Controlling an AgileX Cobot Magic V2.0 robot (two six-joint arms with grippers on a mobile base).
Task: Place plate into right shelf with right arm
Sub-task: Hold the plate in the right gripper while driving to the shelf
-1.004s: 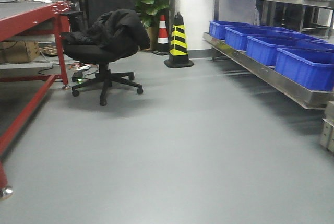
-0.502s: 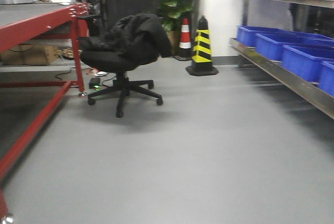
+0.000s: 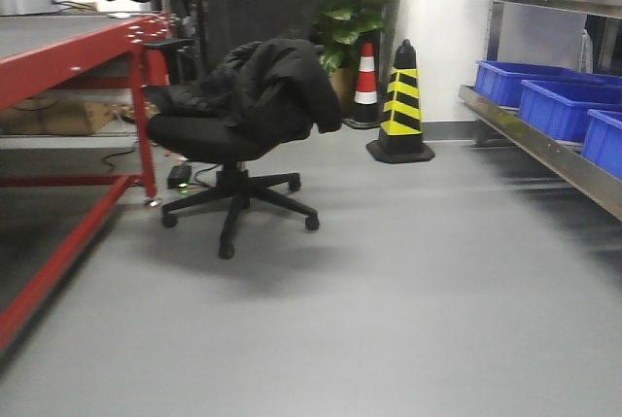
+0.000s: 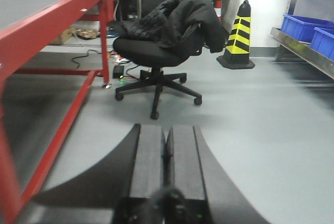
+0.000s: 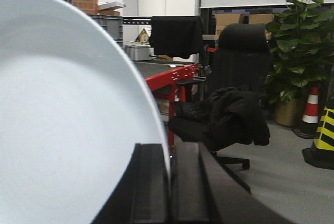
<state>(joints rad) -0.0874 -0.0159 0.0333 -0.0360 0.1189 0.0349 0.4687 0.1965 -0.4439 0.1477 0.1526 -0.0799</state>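
In the right wrist view the white plate (image 5: 62, 119) fills the left half of the frame, held on edge. My right gripper (image 5: 168, 153) is shut on the plate's rim, one black finger on each side of it. The right shelf (image 3: 544, 150) is a shiny steel rack along the right side of the front view, carrying blue bins (image 3: 564, 106); it also shows at the far right of the left wrist view, right shelf (image 4: 302, 51). My left gripper (image 4: 167, 132) is shut with nothing between its fingers, pointing over the grey floor. Neither arm shows in the front view.
A black office chair (image 3: 233, 135) draped with a black jacket stands mid-floor. A red-framed table (image 3: 68, 57) runs along the left. A black-and-yellow cone (image 3: 400, 106) and a red-and-white cone (image 3: 366, 86) stand by a potted plant (image 3: 350, 9) at the back wall.
The whole front view has swung: the chair, cones and table have slid rightward and grown larger, and the shelf has moved toward the right edge, with fewer bins in view.
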